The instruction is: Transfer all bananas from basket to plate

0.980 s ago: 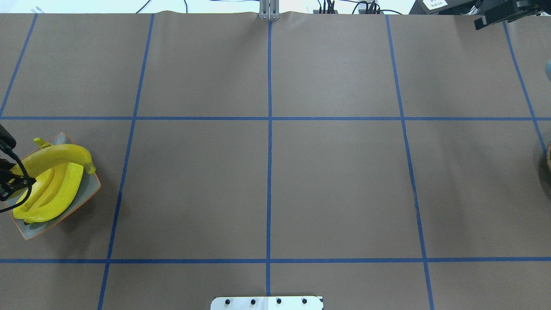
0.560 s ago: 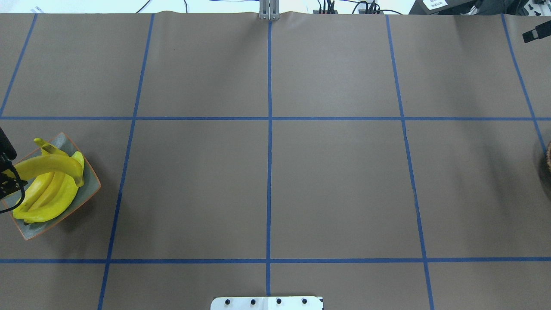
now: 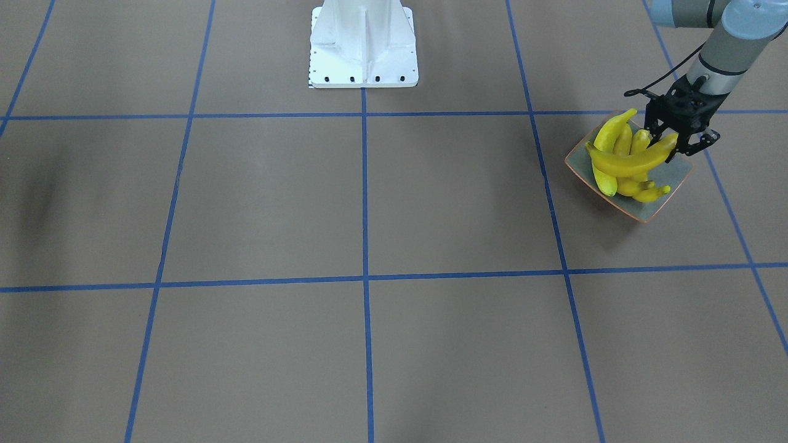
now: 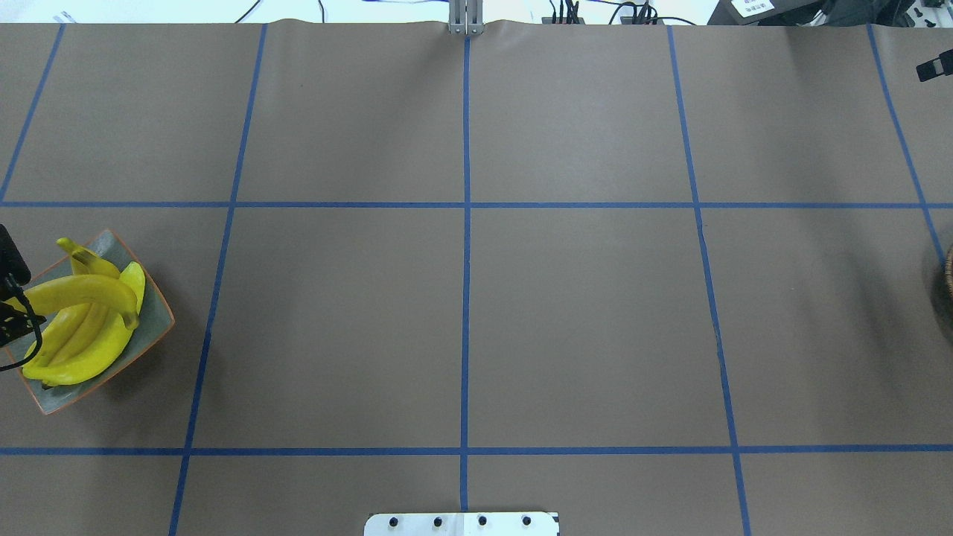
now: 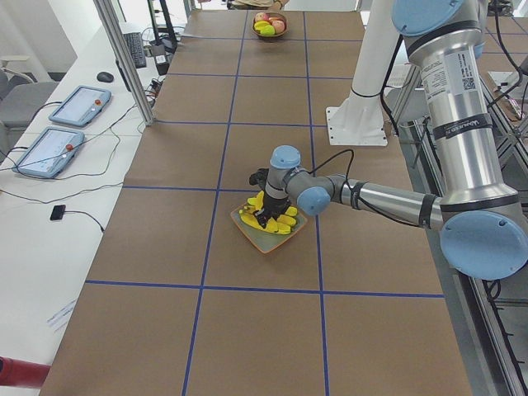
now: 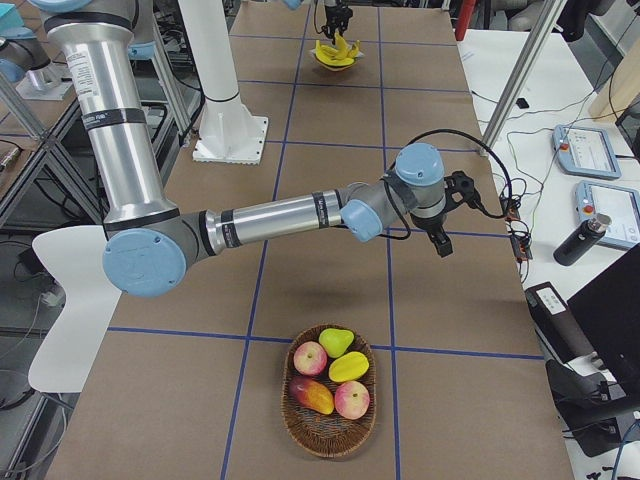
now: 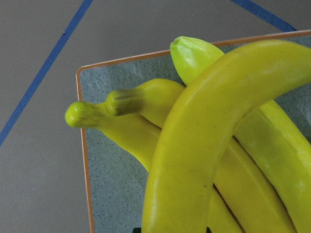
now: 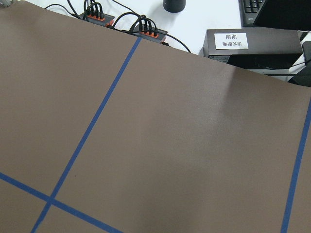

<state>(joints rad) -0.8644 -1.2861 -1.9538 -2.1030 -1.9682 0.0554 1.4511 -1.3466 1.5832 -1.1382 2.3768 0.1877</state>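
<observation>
The left hand (image 3: 674,141) pinched one end of a smooth bright-yellow curved toy banana (image 3: 625,163), holding it crosswise over three others (image 3: 608,133) in the square grey-green, orange-rimmed dish (image 3: 641,210), probably to rest it within the rim.

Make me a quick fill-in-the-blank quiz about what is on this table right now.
1. The left end effector grips a ____ above the plate.
2. The plate's thin rim is coloured ____.
3. The brown table is marked with ____ tape lines.
4. Counting the gripped one, ____ bananas are at the plate.
Missing words: banana; orange; blue; four.
</observation>
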